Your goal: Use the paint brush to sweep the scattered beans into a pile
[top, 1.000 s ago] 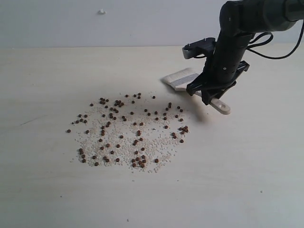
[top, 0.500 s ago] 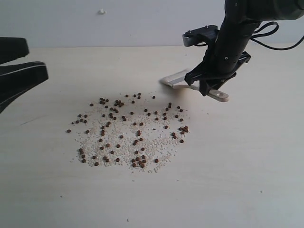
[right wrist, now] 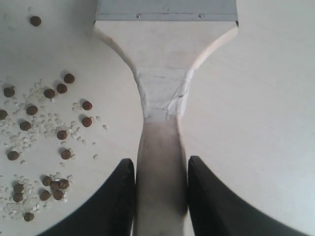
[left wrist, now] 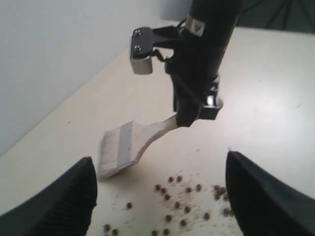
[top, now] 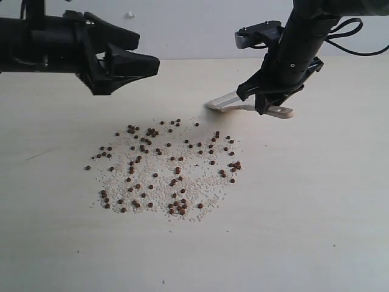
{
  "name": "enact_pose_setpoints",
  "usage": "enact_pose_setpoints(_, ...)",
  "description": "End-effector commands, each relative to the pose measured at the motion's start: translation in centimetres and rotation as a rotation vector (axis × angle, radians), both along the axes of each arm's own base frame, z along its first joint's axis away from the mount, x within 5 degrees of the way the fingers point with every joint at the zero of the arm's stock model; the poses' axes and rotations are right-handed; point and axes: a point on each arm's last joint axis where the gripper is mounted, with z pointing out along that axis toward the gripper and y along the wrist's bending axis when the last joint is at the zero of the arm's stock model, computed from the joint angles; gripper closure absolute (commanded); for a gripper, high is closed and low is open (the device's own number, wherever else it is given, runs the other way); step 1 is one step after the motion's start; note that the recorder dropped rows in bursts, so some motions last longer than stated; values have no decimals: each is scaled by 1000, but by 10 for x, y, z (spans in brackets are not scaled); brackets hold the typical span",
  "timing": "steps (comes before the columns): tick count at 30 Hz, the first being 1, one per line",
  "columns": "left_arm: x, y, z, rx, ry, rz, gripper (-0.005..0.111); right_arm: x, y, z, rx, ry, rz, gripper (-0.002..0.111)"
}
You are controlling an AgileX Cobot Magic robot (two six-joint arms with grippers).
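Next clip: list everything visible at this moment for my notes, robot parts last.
beans: dozens, dark reddish-brown, scattered mid-table, not piled
grains: many, off-white, spread among the beans
paint brush: one, pale wood handle, silver band, whitish bristles; tilted, beyond the scatter's far edge
table: one, pale wood, under everything
wall: one, pale grey, behind the table
left gripper: one, black, open, empty, above the table
right gripper: one, black, closed on the paint brush handle
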Motion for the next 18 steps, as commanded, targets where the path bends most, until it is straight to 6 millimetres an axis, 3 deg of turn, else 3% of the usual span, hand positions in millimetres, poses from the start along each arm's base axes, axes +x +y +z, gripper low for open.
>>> enact_pose_setpoints(1,22,-18,-3,281,-174,23,33,0,-1,5,-1,-22,7,108)
enact_pose_setpoints(4,30,-29,-13,405,-243,1,32,0,-1,6,1,-27,7,108)
enact_pose_setpoints(8,34,-50,-35,441,-228,-61,32,2,-1,6,4,-39,6,108)
enact_pose_setpoints(18,49,-105,-91,511,-208,-112,32,10,7,34,82,-59,-13,108)
